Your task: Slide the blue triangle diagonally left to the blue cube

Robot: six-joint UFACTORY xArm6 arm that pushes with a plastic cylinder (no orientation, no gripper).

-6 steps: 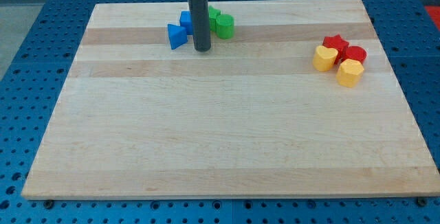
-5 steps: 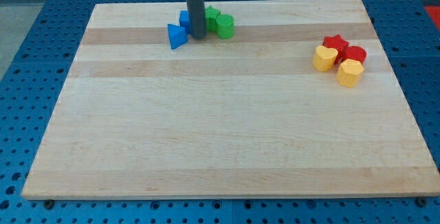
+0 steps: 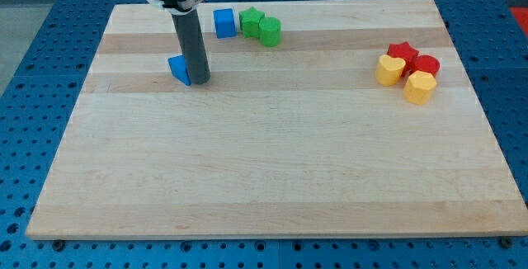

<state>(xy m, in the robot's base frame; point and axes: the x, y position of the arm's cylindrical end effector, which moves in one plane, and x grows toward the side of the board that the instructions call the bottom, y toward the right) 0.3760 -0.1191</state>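
One camera view takes in the whole wooden board (image 3: 272, 162), which lies on a blue perforated table (image 3: 33, 96). The arm carries no gripper, so it has nothing to open, close or grasp with: it ends in a plain dark rod standing upright, and my tip (image 3: 199, 82) rests on the board toward the view's upper left. The blue triangle (image 3: 178, 68) sits just to the view's left of the rod, touching it or very nearly so, with part of the block hidden behind the rod. The blue cube (image 3: 223, 22) stands apart from the triangle, up and to the view's right of it, close to the board's top edge. Just to the right of the cube is a green star-like block (image 3: 251, 21), and touching that, a green cylinder (image 3: 270, 30). Well apart, near the board's right edge, four blocks cluster together: a red star (image 3: 402, 53), a red cylinder (image 3: 427, 65), a yellow heart-like block (image 3: 389, 70) and a yellow block (image 3: 420, 87) whose shape looks roughly hexagonal
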